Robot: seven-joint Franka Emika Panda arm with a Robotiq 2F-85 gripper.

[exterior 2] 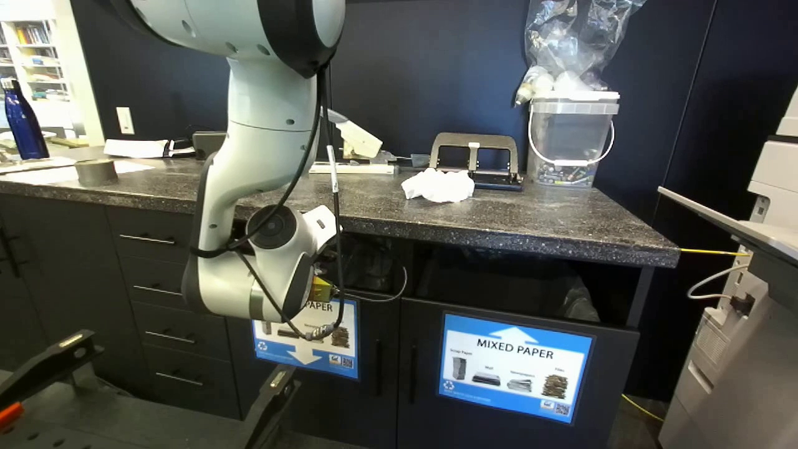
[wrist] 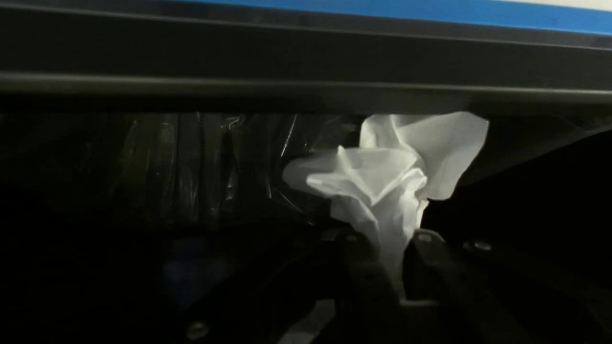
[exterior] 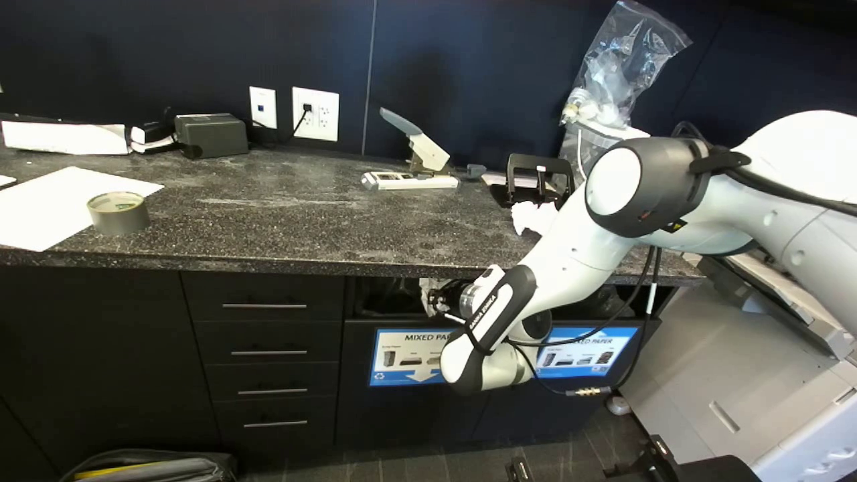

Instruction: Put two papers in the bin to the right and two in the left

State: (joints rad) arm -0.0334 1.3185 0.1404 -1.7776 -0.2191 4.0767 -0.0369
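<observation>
A crumpled white paper [wrist: 387, 191] fills the space between the fingers of my gripper [wrist: 385, 243] in the wrist view. The gripper is shut on it, inside the dark opening of the left mixed paper bin [exterior: 361, 415]. In an exterior view the paper [exterior: 428, 294] shows at that opening beside the gripper [exterior: 445, 298]. A second crumpled paper [exterior: 532, 217] lies on the counter near the hole punch; it also shows in an exterior view [exterior 2: 439, 186]. The right mixed paper bin [exterior 2: 430, 324] stands beside the left one. In that exterior view the arm hides the gripper.
The counter edge [exterior 2: 499, 240] overhangs both bin openings. A black hole punch [exterior 2: 477, 146], a clear bucket [exterior 2: 570, 140], a stapler [exterior: 415, 177], a tape roll [exterior: 119, 214] and a flat white sheet [exterior: 40, 207] are on the counter. A printer [exterior 2: 717, 349] stands at the right.
</observation>
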